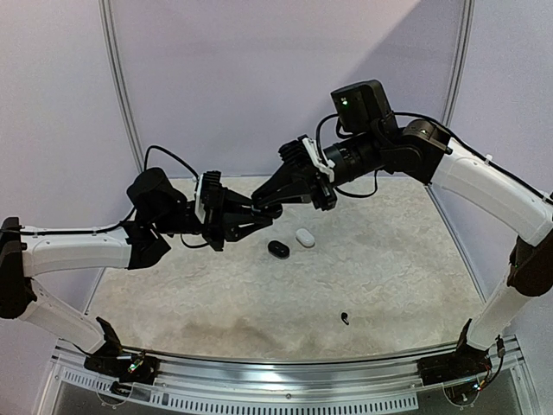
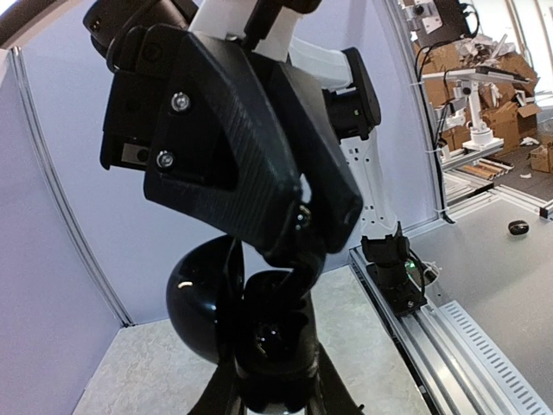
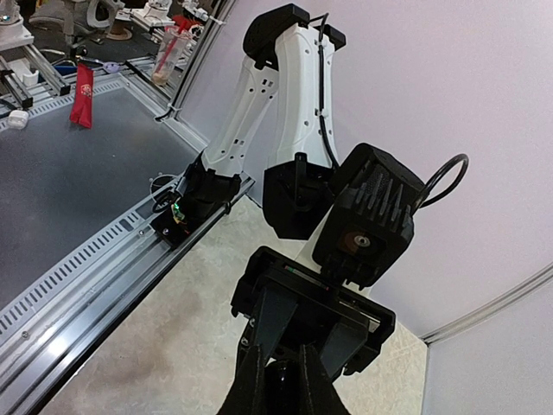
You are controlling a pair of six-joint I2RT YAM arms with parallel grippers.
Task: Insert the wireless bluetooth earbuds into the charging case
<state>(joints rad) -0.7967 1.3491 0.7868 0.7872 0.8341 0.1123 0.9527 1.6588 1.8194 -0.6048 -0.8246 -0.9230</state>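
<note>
Left tool (image 1: 257, 221): pinching a glossy black case (image 2: 203, 303), mid-frame.
Right tool (image 1: 262, 204): pressed together at it; bud unclear.
Remaining: black earbud (image 1: 345, 319) on tabletop (image 1: 406, 259), lower centre.

Arms aloft, left end effector (image 1: 257, 218) and right end effector (image 1: 263, 205) tip to tip, both closed.

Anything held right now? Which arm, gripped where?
Left fingers clamp a glossy black case low on its body. Right fingers are closed just above it; whether they pinch anything cannot be told.
</note>
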